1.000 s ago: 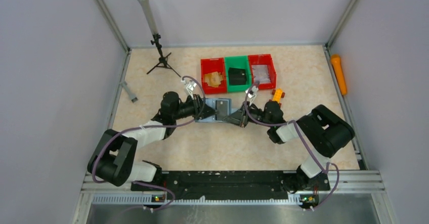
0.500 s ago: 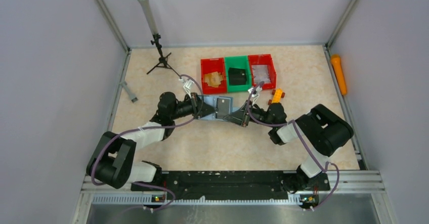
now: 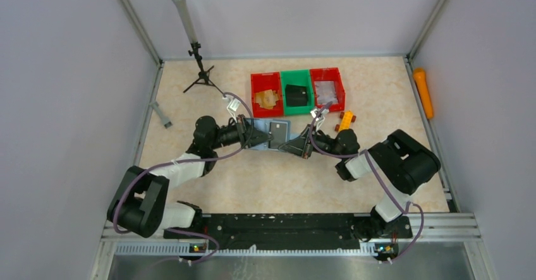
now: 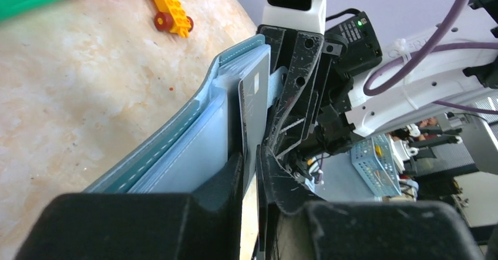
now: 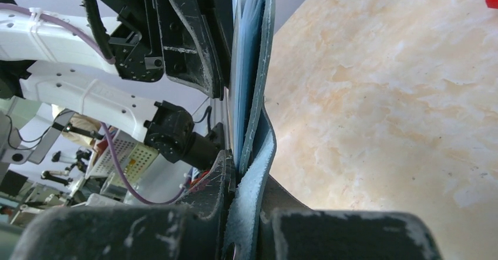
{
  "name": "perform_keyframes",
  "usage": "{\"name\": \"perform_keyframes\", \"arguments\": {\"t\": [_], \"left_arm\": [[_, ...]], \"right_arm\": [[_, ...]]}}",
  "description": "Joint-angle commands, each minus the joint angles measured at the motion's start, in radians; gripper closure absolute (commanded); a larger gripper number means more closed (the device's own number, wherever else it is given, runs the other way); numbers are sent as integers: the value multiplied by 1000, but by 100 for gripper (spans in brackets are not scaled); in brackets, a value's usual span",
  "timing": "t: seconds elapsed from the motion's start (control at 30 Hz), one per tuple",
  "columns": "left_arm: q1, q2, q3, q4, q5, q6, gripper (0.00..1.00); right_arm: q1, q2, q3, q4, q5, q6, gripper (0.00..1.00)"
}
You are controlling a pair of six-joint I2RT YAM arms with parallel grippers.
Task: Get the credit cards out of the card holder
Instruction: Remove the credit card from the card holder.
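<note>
The slate-teal card holder (image 3: 265, 134) is held open well above the table between my two grippers. A dark grey card (image 3: 277, 128) sticks out of its blue-grey pockets. In the left wrist view my left gripper (image 4: 251, 161) is shut on the near edge of that grey card (image 4: 254, 104), beside the holder's pockets (image 4: 182, 154). In the right wrist view my right gripper (image 5: 249, 169) is shut on the holder's teal cover (image 5: 258, 95) at its edge. In the top view the left gripper (image 3: 254, 137) and the right gripper (image 3: 296, 146) face each other.
Behind the holder stand a red bin (image 3: 266, 93), a green bin (image 3: 297, 92) with a black object, and another red bin (image 3: 327, 88). A yellow toy car (image 3: 344, 119) lies to the right. A tripod (image 3: 201, 71) stands at the far left. An orange object (image 3: 423, 92) lies outside the right rail.
Both grippers and the holder have risen slightly. The left gripper is still gripping the card.
</note>
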Motion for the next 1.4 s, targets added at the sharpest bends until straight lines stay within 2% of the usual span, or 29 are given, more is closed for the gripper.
{"name": "perform_keyframes", "arguments": {"t": [0.0,0.27,0.33,0.5,0.63,0.8,1.03,1.2,1.37], "left_arm": [[-12,30,-5,129,91,-53,84],[-12,30,-19,204,111,-96,91],[-12,20,-23,207,109,-93,92],[-12,20,-20,190,104,-83,100],[-12,31,-3,132,95,-61,100],[-12,34,8,76,82,-30,100],[-8,34,18,34,74,-12,100],[-1,34,17,25,74,-10,100],[4,30,16,22,71,-10,100]], "right_arm": [[18,15,7,192,-62,24,100],[14,19,-2,234,-65,37,99],[10,21,-5,250,-66,46,96],[3,21,-12,267,-64,56,80],[-4,5,-23,267,-55,51,69],[-24,-21,-41,267,-45,50,65],[-37,-28,-50,267,-36,53,66],[-44,-30,-54,267,-34,58,90],[-46,-30,-53,266,-34,61,93]]}}
